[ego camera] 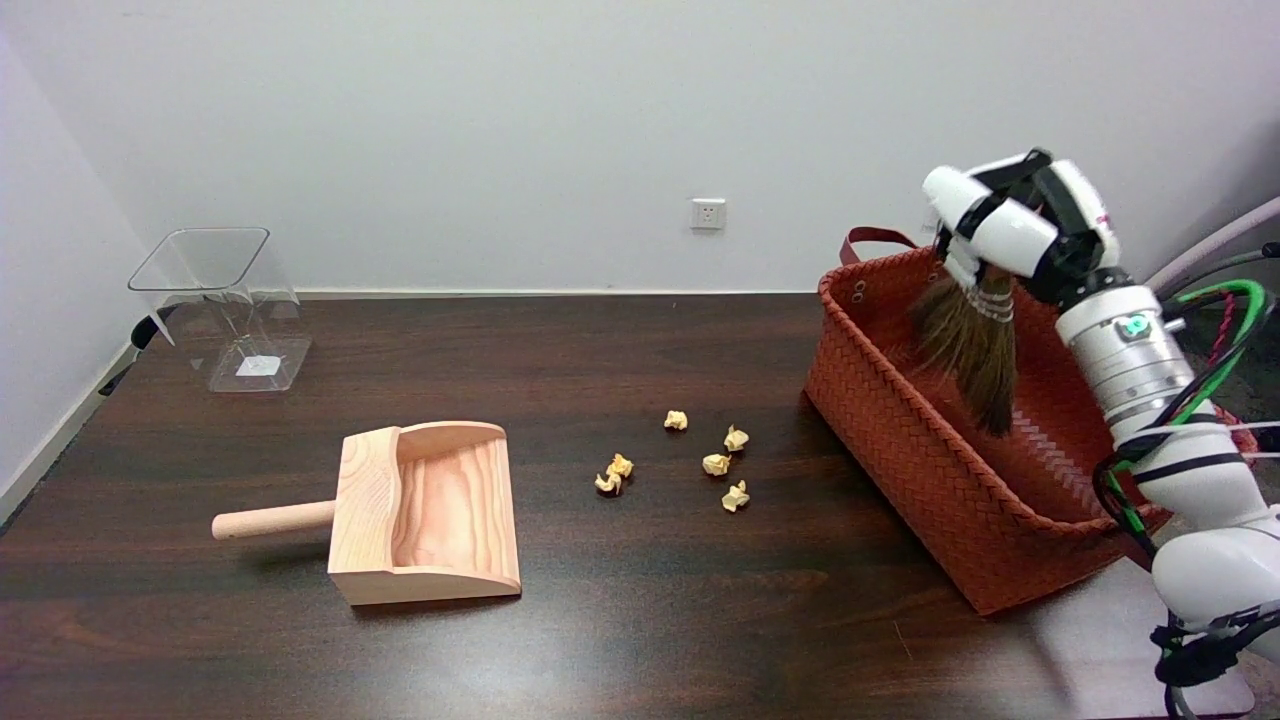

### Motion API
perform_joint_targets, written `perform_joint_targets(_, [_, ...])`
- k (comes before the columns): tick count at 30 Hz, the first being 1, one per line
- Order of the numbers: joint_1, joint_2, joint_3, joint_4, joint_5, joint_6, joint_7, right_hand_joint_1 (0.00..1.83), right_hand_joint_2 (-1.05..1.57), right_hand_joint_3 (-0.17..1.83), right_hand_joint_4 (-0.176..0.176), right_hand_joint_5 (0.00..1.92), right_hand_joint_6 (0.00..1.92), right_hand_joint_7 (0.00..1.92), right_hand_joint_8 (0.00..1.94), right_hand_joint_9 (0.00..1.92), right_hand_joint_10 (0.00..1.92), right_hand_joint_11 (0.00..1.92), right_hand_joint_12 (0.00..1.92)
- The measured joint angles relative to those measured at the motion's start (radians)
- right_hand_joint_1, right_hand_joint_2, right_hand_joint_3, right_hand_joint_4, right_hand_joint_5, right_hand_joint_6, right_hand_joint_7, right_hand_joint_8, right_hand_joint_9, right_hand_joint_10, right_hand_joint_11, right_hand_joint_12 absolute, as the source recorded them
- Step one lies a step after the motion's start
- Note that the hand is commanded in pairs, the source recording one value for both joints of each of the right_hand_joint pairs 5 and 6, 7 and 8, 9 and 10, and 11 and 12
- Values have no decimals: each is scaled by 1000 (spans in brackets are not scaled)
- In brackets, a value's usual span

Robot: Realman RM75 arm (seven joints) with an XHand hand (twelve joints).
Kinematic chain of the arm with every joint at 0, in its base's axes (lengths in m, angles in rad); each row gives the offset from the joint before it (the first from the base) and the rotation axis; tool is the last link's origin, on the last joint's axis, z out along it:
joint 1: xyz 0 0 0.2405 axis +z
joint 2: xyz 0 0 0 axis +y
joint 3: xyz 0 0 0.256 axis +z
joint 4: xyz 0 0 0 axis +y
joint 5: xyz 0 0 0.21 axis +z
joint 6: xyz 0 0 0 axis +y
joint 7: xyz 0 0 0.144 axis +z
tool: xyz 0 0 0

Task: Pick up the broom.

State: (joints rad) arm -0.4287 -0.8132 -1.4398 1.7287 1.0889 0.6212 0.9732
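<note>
The broom (972, 345) is up in the air, over the red basket (950, 480). It is a small brush with dark brown bristles. The bristles hang down and point into the basket, and the tips are below the basket's top edge. I cannot tell if they touch the inside. The top of the broom has pale string wrapped around it, and that part goes up into the robot hand (1010, 225).

The robot hand is right on top of the broom, and its fingers are wrapped tight around the broom's top. The hand is white and black. It is higher than the basket's rim, in front of the white wall. The white arm (1150, 400) comes up from the lower right, with green and black wires along it.

The basket is woven and sits on the right side of the dark brown desk (640, 620). It has a red strap at the back.

In the middle of the desk, left of the basket, lie some little balls of crumpled paper (716, 463). They are close together but not touching the basket.

Farther left is a wooden dustpan (428, 515) with a round handle sticking out to the left. At the far left corner stands a clear plastic bin (225, 305), next to the wall.

On the wall is a white socket (708, 213).
</note>
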Motion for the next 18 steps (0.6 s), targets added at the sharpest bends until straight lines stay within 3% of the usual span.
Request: perform_joint_targets(18, [70,-11,22,101,45,127,-24,969,1571,1535,0,1920,1920,1920,1920,1920,1920,1920,1920])
